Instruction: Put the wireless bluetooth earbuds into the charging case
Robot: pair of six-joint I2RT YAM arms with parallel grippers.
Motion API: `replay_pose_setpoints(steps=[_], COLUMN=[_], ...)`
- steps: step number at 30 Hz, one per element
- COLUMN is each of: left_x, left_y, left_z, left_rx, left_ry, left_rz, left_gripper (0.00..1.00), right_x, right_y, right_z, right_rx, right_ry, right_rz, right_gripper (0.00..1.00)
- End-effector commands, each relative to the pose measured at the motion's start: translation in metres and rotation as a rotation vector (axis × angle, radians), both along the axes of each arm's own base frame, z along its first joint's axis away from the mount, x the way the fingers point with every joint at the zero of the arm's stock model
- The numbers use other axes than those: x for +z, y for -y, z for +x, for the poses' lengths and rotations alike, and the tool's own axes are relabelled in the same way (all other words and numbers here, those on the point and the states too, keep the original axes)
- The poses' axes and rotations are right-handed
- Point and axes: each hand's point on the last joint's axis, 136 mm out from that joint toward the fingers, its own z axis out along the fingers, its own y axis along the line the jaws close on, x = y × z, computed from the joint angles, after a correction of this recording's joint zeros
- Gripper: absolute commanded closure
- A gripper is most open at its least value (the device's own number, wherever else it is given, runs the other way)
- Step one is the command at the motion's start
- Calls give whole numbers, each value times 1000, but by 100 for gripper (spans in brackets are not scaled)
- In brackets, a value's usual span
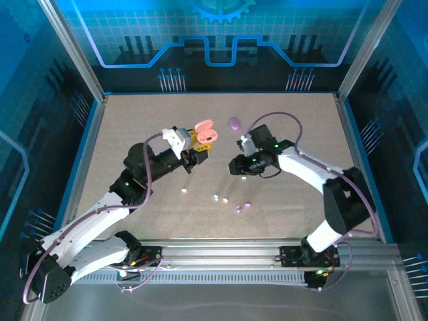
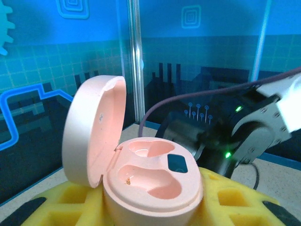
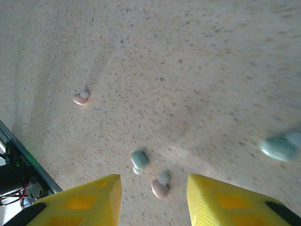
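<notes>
My left gripper [image 1: 197, 146] is shut on the open pink charging case [image 1: 206, 132], holding it above the table. In the left wrist view the case [image 2: 155, 179] sits between the yellow pads [image 2: 221, 197], its lid [image 2: 94, 127] tipped back and both wells bare. My right gripper [image 1: 236, 165] hovers open over the table, nothing between its yellow fingers [image 3: 89, 200]. Below it lie a mint earbud [image 3: 139, 160] and a pink earbud [image 3: 160, 187]; another pink one [image 3: 80, 97] lies farther left and a blurred mint one [image 3: 279, 148] at the right.
A closed purple case [image 1: 233, 123] lies on the table behind the grippers. Several earbuds [image 1: 225, 200] are scattered in a loose row near the front, with purple ones [image 1: 239, 208] at the right end. The metal rail [image 1: 221, 251] runs along the near edge.
</notes>
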Motion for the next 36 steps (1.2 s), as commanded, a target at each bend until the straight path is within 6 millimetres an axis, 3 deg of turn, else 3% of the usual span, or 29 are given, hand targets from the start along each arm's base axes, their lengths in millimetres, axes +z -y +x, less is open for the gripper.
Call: replay_pose_setpoints(steps=[1,9,18,24,36], left_x=[34,67,88,86,76], left_y=[-11,-30,-45,-44,-40], left_z=[-9,-27,-43,-43,-40], left_rx=[33,74,93,90,79], left_ry=[73,131,164,160,127], left_rz=[-39,-36,-57,-48,-45], left_gripper=[74,74,74,74,74], right_x=[5,-11,-34,-58,-70], right_y=[-42,-124,-187,-199,-192], right_z=[8,9,-5,-15,-31], right_rx=[85,392,621,693,771], right_ry=[18,64,64,45,50], right_rz=[68,20,-37,-105,-192], right_gripper=[58,59,58,59,64])
